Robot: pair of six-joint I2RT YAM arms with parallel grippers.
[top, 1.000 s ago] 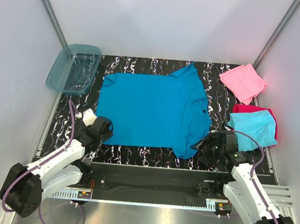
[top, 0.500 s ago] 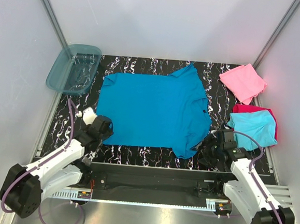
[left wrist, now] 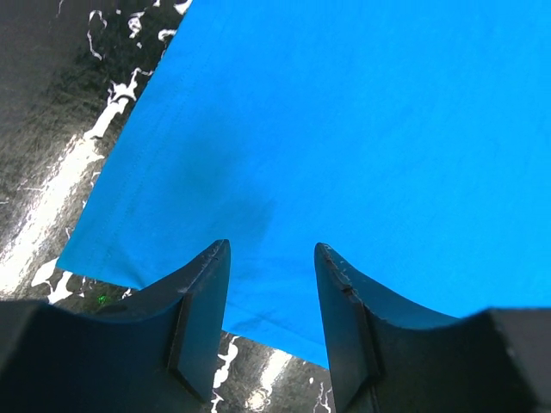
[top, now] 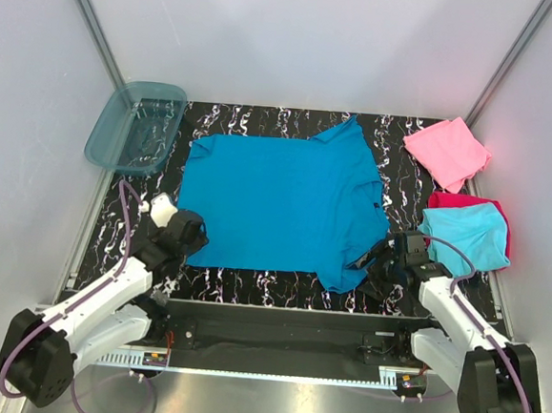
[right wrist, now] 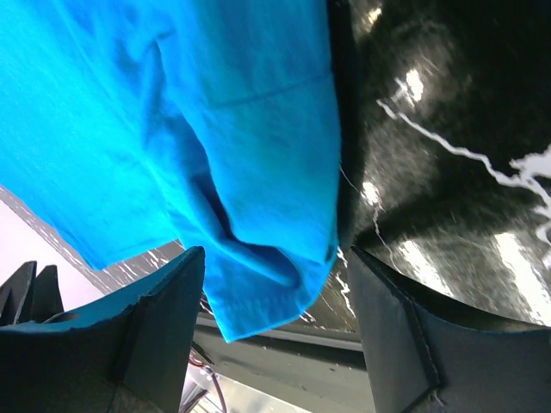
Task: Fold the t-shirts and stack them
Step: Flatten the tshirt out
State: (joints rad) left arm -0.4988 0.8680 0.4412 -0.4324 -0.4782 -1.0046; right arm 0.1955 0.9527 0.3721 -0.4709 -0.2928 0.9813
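Note:
A large teal-blue t-shirt (top: 281, 202) lies spread flat on the black marbled table (top: 279, 285). My left gripper (top: 197, 241) is open over its near left hem; the left wrist view shows the hem (left wrist: 284, 215) between the open fingers. My right gripper (top: 378, 268) is open beside the shirt's crumpled near right corner, which shows in the right wrist view (right wrist: 258, 258) between the fingers. A folded cyan shirt (top: 465, 237) lies on a magenta-red one (top: 453, 200) at the right. A folded pink shirt (top: 447, 150) lies at the far right.
A translucent blue plastic tub (top: 135, 127) stands at the far left corner, overhanging the table. White walls close in the left, right and back. A metal rail (top: 274, 355) runs along the near edge.
My right gripper has moved slightly left and away, closer to the shirt's near right corner. My left gripper has edged slightly forward. The shirts have not moved.

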